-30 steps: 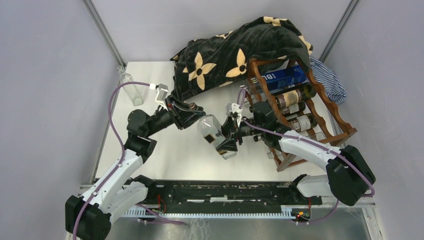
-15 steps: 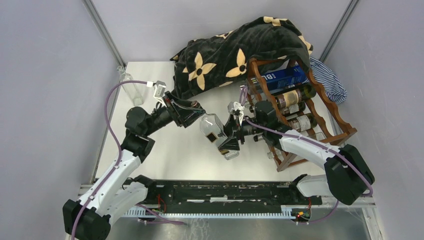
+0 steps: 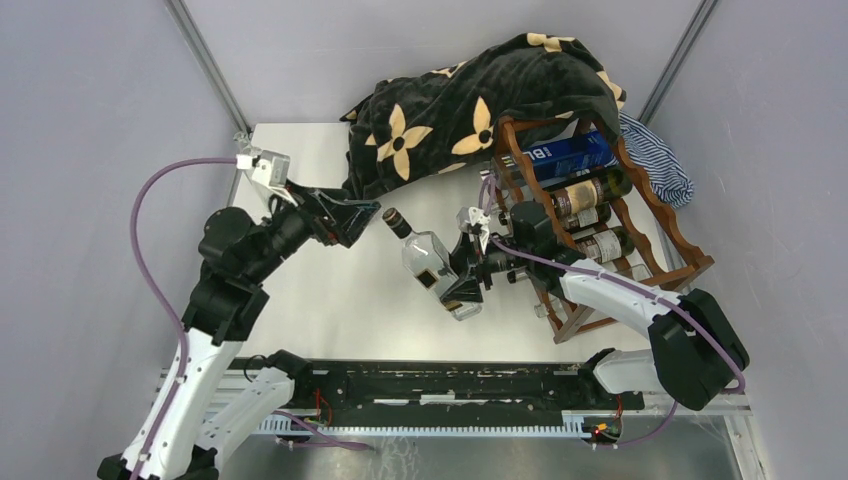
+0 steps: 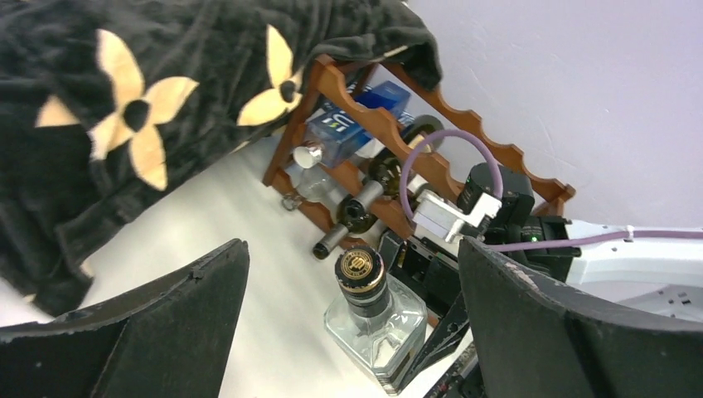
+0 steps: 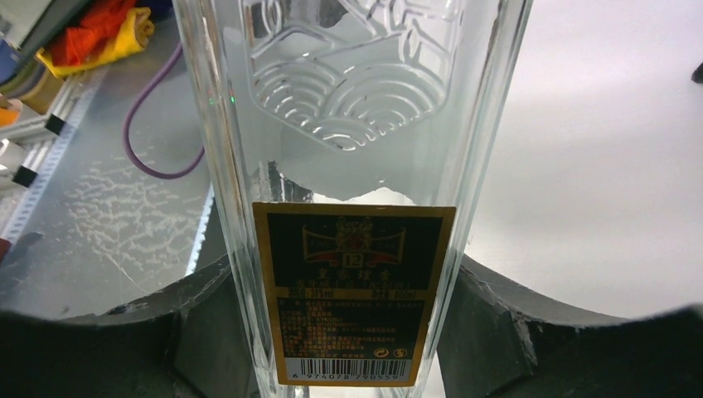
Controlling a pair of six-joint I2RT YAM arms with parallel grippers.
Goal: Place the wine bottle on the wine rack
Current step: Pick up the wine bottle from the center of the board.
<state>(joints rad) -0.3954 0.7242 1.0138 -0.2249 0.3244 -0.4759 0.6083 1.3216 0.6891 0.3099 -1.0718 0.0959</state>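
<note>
The wine bottle (image 3: 428, 265) is clear square glass with a black-and-gold label and a dark gold-topped cap. It hangs tilted over the table, cap pointing back-left. My right gripper (image 3: 458, 288) is shut on its lower body; in the right wrist view both fingers (image 5: 195, 311) press the glass sides of the bottle (image 5: 352, 124). My left gripper (image 3: 360, 222) stands open just left of the cap and apart from it; in its wrist view the bottle (image 4: 385, 327) sits beyond the wide jaws. The dark wooden wine rack (image 3: 640, 235) stands right of the bottle.
A black blanket with beige flowers (image 3: 460, 105) drapes over the rack's top and the table's back. The rack holds several dark bottles (image 3: 585, 195) and a blue box (image 3: 570, 158). A striped cloth (image 3: 660, 165) lies behind it. A clear empty bottle (image 3: 262, 180) stands back left.
My left gripper let go of the bottle's neck, opened wide and drew back to the left. The bottle stays in my right gripper, barely moved.
</note>
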